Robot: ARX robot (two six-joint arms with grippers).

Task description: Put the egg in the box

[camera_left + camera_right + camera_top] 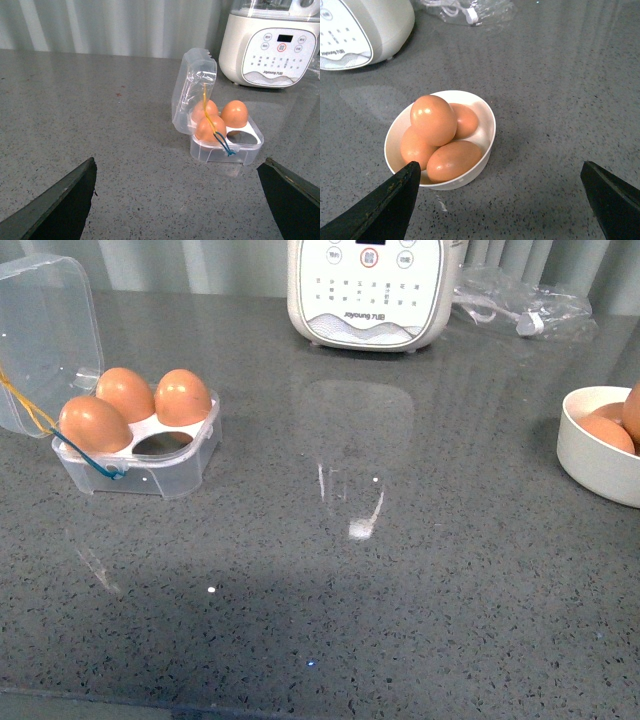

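Observation:
The box (pixel 170 475) is a clear plastic case at the left of the counter, its lid (pixel 45 330) hinged open. Three brown eggs sit in its white tray and the near right slot (pixel 165 443) is empty. The left wrist view shows the box (pixel 240 152) ahead of my left gripper (pixel 177 200), which is open, empty and well short of it. Several brown eggs lie in a round white bowl (pixel 482 107), with one egg (pixel 433 119) on top. My right gripper (pixel 500 200) is open and empty, just short of the bowl. Neither arm shows in the front view.
A white kitchen appliance (pixel 375 290) with a button panel stands at the back centre. A crumpled clear plastic bag (pixel 520 305) lies at the back right. The bowl (pixel 590 460) sits at the right edge of the front view. The counter is grey speckled stone.

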